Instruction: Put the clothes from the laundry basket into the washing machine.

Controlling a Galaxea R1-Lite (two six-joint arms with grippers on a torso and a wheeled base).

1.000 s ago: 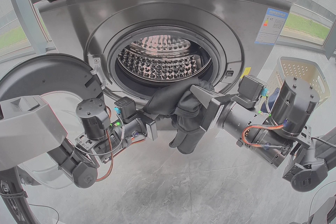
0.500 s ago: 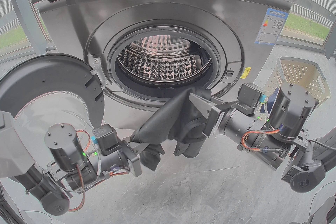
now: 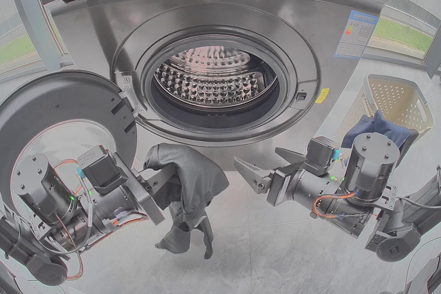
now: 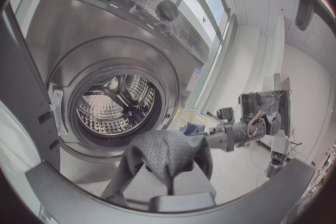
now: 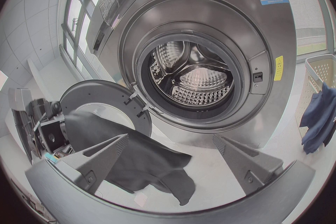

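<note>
A dark grey garment [image 3: 193,184] hangs from my left gripper [image 3: 169,173], which is shut on its upper fold, low and left of the washing machine's open drum [image 3: 213,79]. In the left wrist view the garment [image 4: 168,153] drapes over my left gripper [image 4: 169,182]. My right gripper [image 3: 261,161] stands open with nothing in it, right of the garment and below the drum rim. In the right wrist view its fingers [image 5: 101,158] spread wide before the garment [image 5: 140,160]. A blue garment [image 3: 376,125] hangs over the laundry basket [image 3: 399,95] rim.
The round washer door [image 3: 59,106] stands swung open at the left, close behind my left arm. The drum [image 5: 196,77] holds no clothes. Bare grey floor [image 3: 257,253] lies in front of the machine. The basket stands at the machine's right side.
My right gripper has let go of the grey garment and moved down a little. My left gripper has pulled the garment up and left, away from the drum opening.
</note>
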